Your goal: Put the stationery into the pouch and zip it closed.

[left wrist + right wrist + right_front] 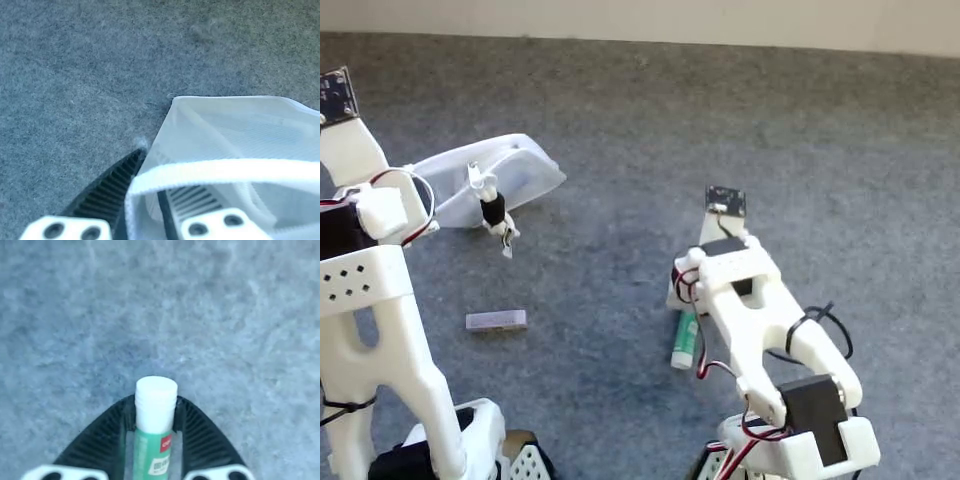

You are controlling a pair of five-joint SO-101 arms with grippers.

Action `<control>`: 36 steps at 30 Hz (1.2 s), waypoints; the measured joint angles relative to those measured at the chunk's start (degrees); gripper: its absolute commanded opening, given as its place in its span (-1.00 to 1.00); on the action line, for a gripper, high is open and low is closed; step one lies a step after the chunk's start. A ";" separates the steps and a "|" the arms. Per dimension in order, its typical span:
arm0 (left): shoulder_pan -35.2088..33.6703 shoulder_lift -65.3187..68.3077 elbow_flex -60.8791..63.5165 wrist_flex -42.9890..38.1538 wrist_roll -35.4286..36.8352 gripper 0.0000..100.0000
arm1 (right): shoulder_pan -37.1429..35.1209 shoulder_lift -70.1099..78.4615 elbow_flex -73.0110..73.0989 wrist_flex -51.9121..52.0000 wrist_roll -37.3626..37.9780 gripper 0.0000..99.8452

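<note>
The left claw [150, 172] is closed on the edge of the white see-through pouch [240, 135]. One black finger [107, 192] is outside the pouch, and the other shows through its wall. The pouch's mouth is open. The pouch sits at the far left of the grey surface [620, 120].

The right claw [155, 401] is closed on a green glue stick [154, 440] with a white cap. One finger touches each side of it. The glue stick is well apart from the pouch.

A small grey block [496, 320] lies on the surface between the two arms, nearer the left one.
</note>
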 measured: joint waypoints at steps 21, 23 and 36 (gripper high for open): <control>0.00 0.00 0.00 -0.09 0.00 -0.98 | -7.74 0.00 -28.40 27.43 0.00 -0.99; 0.00 0.00 0.00 -0.09 0.00 -0.98 | -10.20 0.00 -30.07 27.43 0.00 -0.99; 0.00 -0.62 1.32 -0.18 0.00 -0.98 | -21.10 0.35 -54.33 26.99 -5.80 -0.99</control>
